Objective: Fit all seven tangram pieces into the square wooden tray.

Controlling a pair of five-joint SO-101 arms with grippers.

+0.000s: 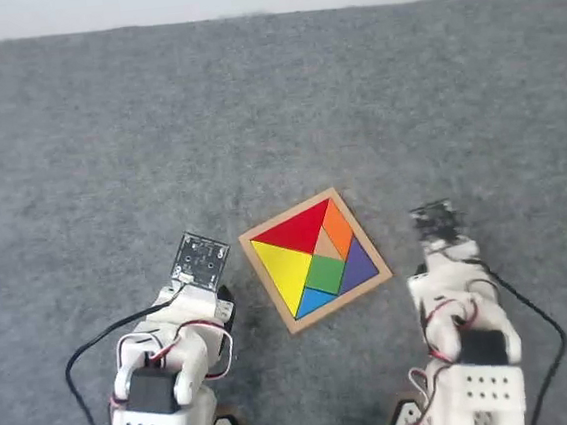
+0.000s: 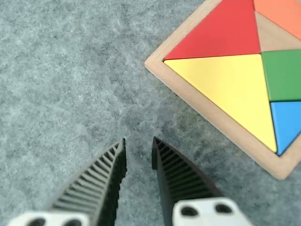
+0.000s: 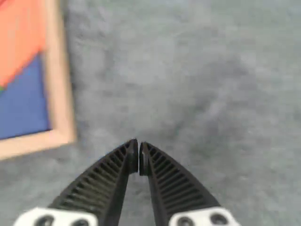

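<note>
The tray [image 1: 267, 286] is a square of pale wood, turned on its corner on the grey mat [image 1: 106, 139]. All seven pieces [image 1: 325, 272] lie flush inside it: a red triangle [image 1: 295, 229], a yellow triangle [image 1: 283, 270], and smaller ones in orange, tan, green, blue and purple. The left claw [image 2: 138, 141] is parted by a narrow gap and holds nothing, its tips over bare mat. The right claw [image 3: 138, 142] is closed tip to tip — empty. The tray lies between the two, a corner near each claw but touching neither.
</note>
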